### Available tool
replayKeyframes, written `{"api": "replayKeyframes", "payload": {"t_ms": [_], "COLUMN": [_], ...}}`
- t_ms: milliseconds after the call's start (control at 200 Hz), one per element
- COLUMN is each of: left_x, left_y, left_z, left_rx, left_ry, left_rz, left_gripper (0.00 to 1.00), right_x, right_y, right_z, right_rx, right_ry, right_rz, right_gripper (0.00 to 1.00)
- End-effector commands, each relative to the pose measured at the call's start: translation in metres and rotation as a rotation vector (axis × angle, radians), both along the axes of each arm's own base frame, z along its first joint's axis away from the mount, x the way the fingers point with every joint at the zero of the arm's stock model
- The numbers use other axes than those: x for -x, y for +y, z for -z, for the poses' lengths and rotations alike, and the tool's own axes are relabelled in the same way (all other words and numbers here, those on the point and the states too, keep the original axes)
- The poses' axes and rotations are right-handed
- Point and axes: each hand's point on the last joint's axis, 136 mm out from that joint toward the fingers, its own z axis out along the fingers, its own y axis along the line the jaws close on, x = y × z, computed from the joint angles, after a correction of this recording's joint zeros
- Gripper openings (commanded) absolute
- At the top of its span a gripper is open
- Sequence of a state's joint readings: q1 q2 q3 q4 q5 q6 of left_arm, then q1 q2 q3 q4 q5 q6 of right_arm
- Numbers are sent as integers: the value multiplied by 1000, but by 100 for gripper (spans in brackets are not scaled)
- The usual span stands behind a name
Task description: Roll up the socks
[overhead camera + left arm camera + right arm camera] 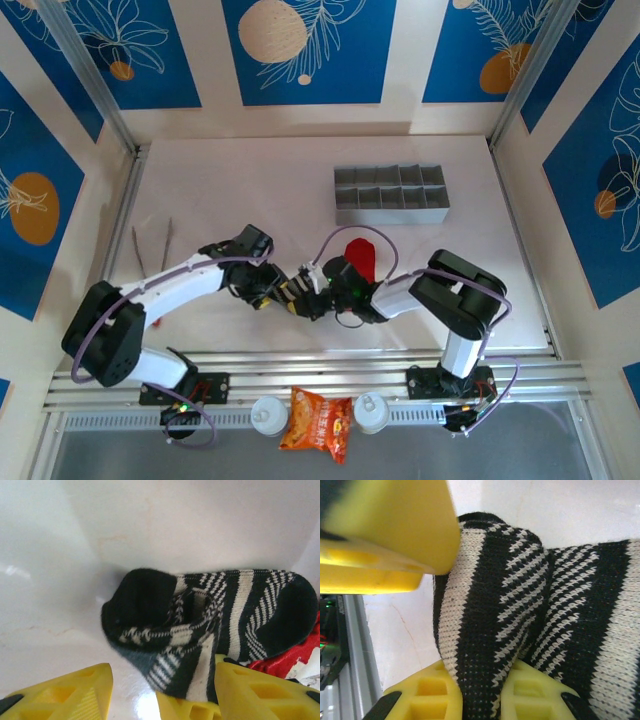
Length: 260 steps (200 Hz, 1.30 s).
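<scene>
My right gripper (480, 672) is pinching a fold of the soft knit striped sock (210, 625), which is lying bunched mid-table (250, 170), its long axis running left-right across my left wrist view. My left gripper (162, 669) is standing open astride its near edge, the red sock (292, 657) touching its rounded black end

The white table (250, 180) stands inside a frame of aluminium posts (90, 80). Behind and on both sides there are cream walls with blue panels (310, 50), which carry white leaf drawings and orange or beige circles. An aluminium rail (320, 375) runs along the near edge. The light is even and soft, and the table surface shines a little in the left wrist view.
</scene>
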<state>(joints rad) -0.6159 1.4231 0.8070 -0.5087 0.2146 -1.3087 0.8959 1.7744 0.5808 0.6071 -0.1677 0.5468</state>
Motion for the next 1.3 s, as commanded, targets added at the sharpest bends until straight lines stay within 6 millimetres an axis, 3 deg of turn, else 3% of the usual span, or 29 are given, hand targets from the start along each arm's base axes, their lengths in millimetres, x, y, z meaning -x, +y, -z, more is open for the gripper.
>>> {"api": "replayKeyframes", "payload": {"t_ms": [0, 250, 375, 440, 580, 705, 980, 1095, 1220, 1296], "left_x": [-1, 6, 13, 20, 34, 38, 44, 49, 53, 53], "left_y": [-13, -21, -17, -11, 4, 20, 72, 67, 56, 50], "left_z": [11, 35, 47, 53, 63, 67, 45, 43, 46, 47], "left_rx": [9, -61, -141, -188, -280, -315, -341, -314, -320, -345], "left_ry": [6, 51, 105, 151, 235, 277, 263, 271, 296, 319], "left_rz": [53, 116, 140, 152, 171, 108, -95, -77, -63, -61], "left_gripper": [56, 53, 44, 38, 26, 13, 9, 9, 9, 7], "right_x": [48, 44, 39, 33, 22, 14, 6, 4, 21, 30], "right_y": [-78, -82, -81, -82, -69, -55, -20, -11, 4, 11], "right_z": [94, 97, 96, 91, 62, 29, -23, -41, -55, -59], "right_rx": [353, 340, 346, 355, 362, 344, 289, 278, 254, 246], "right_ry": [321, 376, 385, 335, 106, -110, -489, -582, -631, -661], "right_rz": [78, 113, 115, 121, 29, -56, -265, -254, -247, -216], "right_gripper": [0, 0, 0, 9, 37, 49, 56, 58, 59, 65]}}
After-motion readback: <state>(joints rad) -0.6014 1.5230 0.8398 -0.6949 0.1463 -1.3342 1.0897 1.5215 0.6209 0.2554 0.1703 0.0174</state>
